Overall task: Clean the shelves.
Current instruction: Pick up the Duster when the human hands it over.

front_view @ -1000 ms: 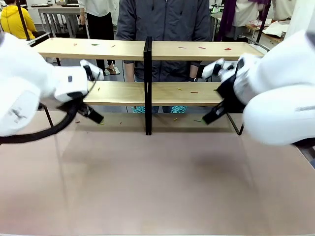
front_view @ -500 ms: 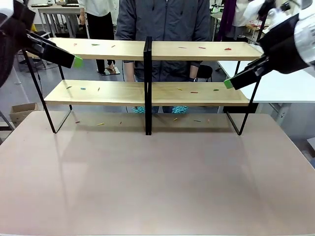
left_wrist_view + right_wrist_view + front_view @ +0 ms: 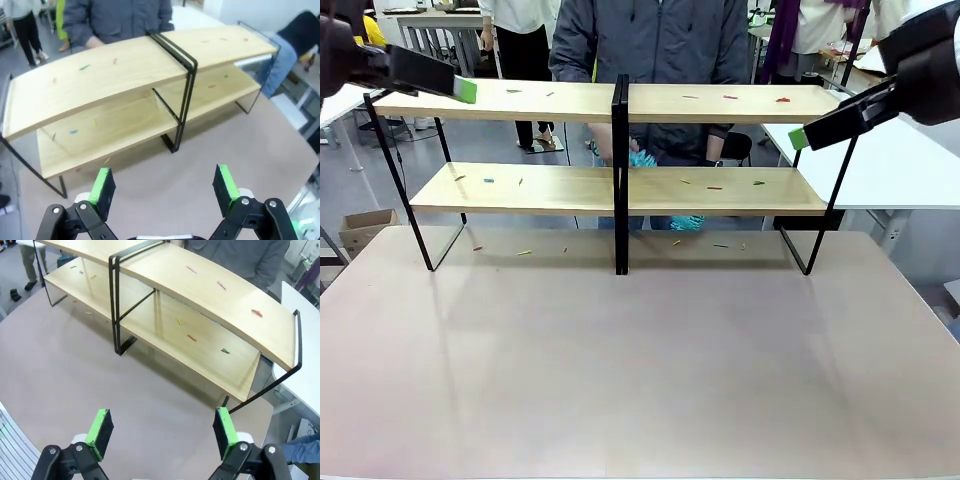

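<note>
The shelves [image 3: 720,190] stand across the far half of the beige table, two light-wood boards in a black frame with a central upright [image 3: 620,170]. Small red, green and yellow scraps [image 3: 730,97] lie on both boards and on the table under them. My left gripper [image 3: 460,88] hangs high at the rack's top left corner. In the left wrist view it [image 3: 164,185] is open and empty, looking down on the shelves [image 3: 125,65]. My right gripper [image 3: 805,135] is raised at the rack's right end, and in the right wrist view it [image 3: 161,432] is open and empty above the shelves [image 3: 200,287].
A person in a dark jacket [image 3: 655,40] stands behind the rack with a blurred teal thing [image 3: 640,160] at hand height near the upright. A white table [image 3: 900,170] is at the right. The near tabletop [image 3: 640,370] is bare.
Both arms have lifted from low in front of the rack to high at its outer top corners. The teal thing has come up behind the upright.
</note>
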